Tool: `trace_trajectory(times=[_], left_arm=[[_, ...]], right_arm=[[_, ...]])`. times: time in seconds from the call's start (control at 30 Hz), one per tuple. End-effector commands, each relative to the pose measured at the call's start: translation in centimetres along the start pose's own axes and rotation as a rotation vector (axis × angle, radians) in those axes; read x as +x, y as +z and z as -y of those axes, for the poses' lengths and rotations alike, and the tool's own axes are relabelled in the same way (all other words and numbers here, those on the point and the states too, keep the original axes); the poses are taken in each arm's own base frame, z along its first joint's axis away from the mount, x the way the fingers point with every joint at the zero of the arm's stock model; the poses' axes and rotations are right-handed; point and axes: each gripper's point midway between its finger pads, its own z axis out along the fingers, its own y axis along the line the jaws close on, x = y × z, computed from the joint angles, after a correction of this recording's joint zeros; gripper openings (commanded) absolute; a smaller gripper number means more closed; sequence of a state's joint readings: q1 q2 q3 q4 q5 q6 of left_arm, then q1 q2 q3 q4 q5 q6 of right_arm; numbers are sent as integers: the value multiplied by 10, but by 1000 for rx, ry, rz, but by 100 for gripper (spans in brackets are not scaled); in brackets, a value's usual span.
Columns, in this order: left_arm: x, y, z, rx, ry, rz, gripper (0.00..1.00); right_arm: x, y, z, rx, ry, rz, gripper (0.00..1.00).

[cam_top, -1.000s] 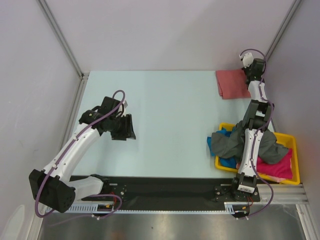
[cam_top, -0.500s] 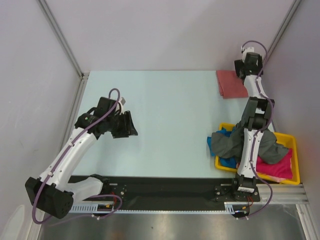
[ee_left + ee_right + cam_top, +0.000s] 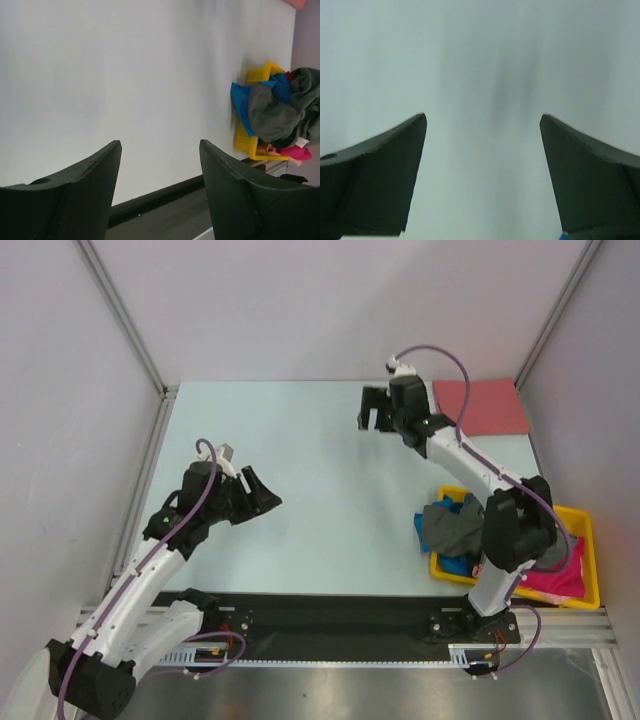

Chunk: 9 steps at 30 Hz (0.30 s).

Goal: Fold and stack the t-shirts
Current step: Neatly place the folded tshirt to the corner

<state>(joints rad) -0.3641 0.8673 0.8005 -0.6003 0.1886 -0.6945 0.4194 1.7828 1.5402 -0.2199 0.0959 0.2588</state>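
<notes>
Salmon-red t-shirt (image 3: 480, 407) let go — right pincer (image 3: 372, 414), spread, swung left.

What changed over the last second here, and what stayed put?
The right gripper let go of the folded salmon-red t-shirt and swung left off it. It now hangs open and empty over the table. The left gripper, also empty, drifted slightly nearer and opened a little wider. Unchanged: the dark grey t-shirt heaped in the yellow tray.
</notes>
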Motion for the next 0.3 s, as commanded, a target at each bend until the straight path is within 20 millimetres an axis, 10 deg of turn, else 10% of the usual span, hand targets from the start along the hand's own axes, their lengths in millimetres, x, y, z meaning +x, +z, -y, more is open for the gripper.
trace_trajectory(times=[0.0, 0.03, 0.27], left_arm=[[-21, 0, 15, 100, -82, 145, 70], [-13, 6, 8, 97, -97, 133, 71], [0, 15, 23, 259, -186, 121, 72]], right_arm=[[64, -42, 18, 95, 179, -113, 100], [95, -52, 27, 129, 185, -165, 100], [138, -142, 10, -85, 328, -169, 100]])
